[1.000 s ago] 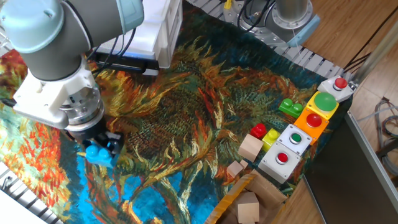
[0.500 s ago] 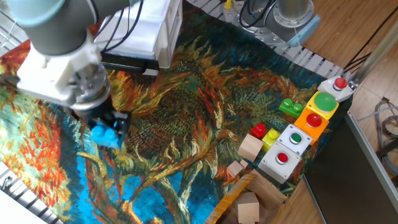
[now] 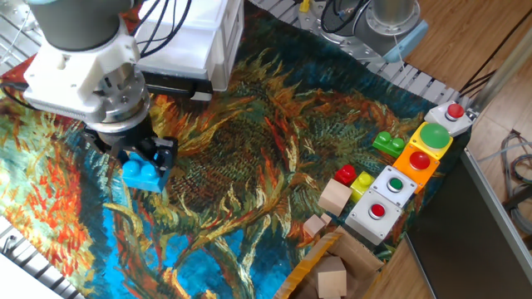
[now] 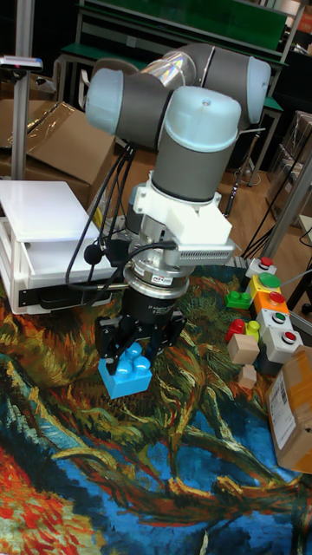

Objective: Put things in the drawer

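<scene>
My gripper (image 3: 146, 163) is shut on a bright blue studded brick (image 3: 143, 174), held well above the painted cloth at the left. In the tall view the same blue brick (image 4: 126, 370) sits between the black fingers of the gripper (image 4: 134, 351). A white box cabinet (image 3: 202, 43) stands behind the gripper at the back left, and it appears as the white cabinet (image 4: 45, 251) at the left of the tall view. Cables and the arm cover part of its front. A black handle strip shows across its lower drawer.
At the right of the cloth lie a green brick (image 3: 387, 143), a red brick (image 3: 346, 175), a yellow brick (image 3: 363, 180) and two wooden blocks (image 3: 334, 198). Button boxes (image 3: 397, 189) line the right edge. A cardboard box (image 3: 326, 272) sits at the front right.
The gripper, still holding the blue brick, has moved from the front left a little right and back toward the cabinet. Nothing else moved.
</scene>
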Available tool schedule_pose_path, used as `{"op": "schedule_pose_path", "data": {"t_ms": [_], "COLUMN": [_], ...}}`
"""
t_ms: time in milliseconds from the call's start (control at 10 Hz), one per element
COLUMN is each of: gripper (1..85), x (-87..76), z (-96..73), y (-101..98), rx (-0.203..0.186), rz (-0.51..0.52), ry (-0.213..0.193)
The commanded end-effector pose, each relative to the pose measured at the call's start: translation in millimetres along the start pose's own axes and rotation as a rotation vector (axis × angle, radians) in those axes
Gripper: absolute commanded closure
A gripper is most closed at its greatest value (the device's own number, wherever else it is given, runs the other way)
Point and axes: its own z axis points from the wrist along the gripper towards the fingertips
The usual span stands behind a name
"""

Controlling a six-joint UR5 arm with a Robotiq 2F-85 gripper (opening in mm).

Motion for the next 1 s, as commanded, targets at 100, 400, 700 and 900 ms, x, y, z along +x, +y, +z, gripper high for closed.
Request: {"op": "schedule_pose_path", "data": {"t_ms": [100, 400, 700, 900], "gripper": [84.3, 84.3, 84.3, 84.3], "x": [32.0, 53.0, 42.9, 66.9], "z": [-35.9, -66.6, -66.5, -74.6], "y": [3.4, 9.0, 10.8, -0.5], "rx": [-0.009, -0.028, -0.035, -0.024], "rz": [-0.011, -0.017, -0.008, -0.008], "ry": [0.043, 0.033, -0.006, 0.035]}}
